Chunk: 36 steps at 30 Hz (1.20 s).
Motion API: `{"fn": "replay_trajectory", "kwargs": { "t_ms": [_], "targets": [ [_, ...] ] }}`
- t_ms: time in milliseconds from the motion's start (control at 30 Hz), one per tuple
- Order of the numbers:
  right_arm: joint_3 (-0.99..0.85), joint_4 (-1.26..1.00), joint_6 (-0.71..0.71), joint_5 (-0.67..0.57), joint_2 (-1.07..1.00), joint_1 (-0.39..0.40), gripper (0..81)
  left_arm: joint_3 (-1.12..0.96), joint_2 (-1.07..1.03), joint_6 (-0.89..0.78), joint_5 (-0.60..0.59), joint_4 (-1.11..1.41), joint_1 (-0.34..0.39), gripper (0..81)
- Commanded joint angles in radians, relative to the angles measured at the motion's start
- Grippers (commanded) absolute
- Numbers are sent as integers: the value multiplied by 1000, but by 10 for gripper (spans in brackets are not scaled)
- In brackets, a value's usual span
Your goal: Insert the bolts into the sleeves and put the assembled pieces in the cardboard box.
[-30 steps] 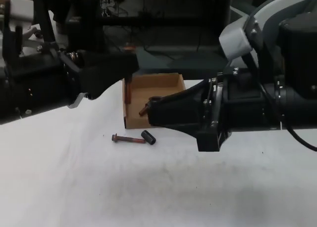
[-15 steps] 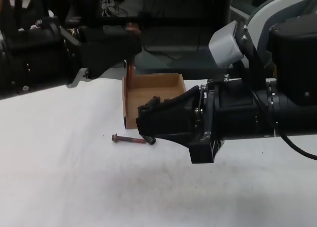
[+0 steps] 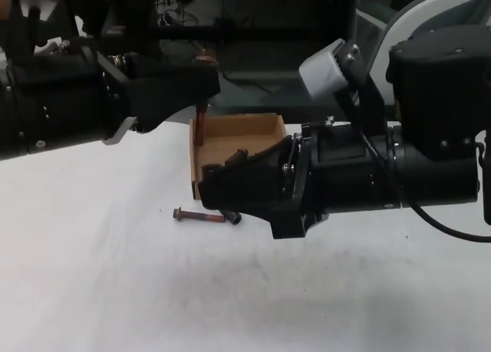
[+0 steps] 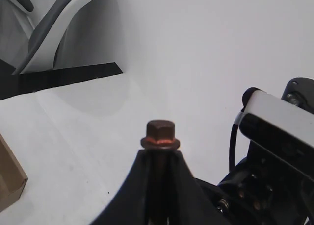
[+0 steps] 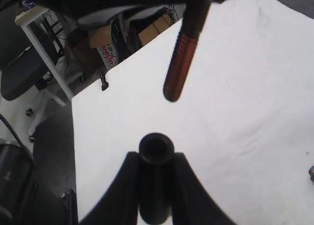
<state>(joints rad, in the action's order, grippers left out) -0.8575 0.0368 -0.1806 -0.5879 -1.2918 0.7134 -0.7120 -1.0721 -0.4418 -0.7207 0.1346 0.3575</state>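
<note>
Only the right arm has shifted noticeably in the last second. The left gripper [image 4: 158, 159] has kept its bolt [image 4: 158, 134] above the cardboard box's left wall. The right gripper [image 5: 156, 168] has slid leftward across the box's front, bringing its sleeve [image 5: 156, 147] closer under the bolt.

The left gripper's fingers are closed tight on the bolt just under the flanged head, so the threaded shank hangs free and points down towards the box. Gripping this high leaves the whole shank bare to enter a bore. The right gripper's fingers pinch the sleeve by its sides, with the open mouth turned up and clear of the fingertips, seemingly so that nothing blocks the hole.

In the right wrist view the bolt's tip sits above the sleeve's mouth and off to one side, apart from it, so the two axes are not lined up. I judge the step in hand to be alignment before insertion, with the tip yet to come over the bore.

On the bench [image 3: 115, 291], just in front of the box's front wall, a loose bolt [image 3: 198, 215] lies flat. A loose sleeve [image 3: 232, 217] sits at its tip end, partly hidden by the right gripper. They look like the next pair to assemble. Whether anything already lies inside the box cannot be told, since the right arm covers much of it.
</note>
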Motion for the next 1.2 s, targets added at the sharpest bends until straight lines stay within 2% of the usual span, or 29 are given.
{"fn": "replay_trajectory", "kwargs": {
  "t_ms": [0, 1167],
  "targets": [
    [-14, -56, -33, -8, 1, 4, 4, -14, 3, 0, -14, 10, 4, 17],
    [-14, -87, -102, 51, -4, 4, 4, -14, 6, -30, -7, 65, 4, 17]
  ]
}}
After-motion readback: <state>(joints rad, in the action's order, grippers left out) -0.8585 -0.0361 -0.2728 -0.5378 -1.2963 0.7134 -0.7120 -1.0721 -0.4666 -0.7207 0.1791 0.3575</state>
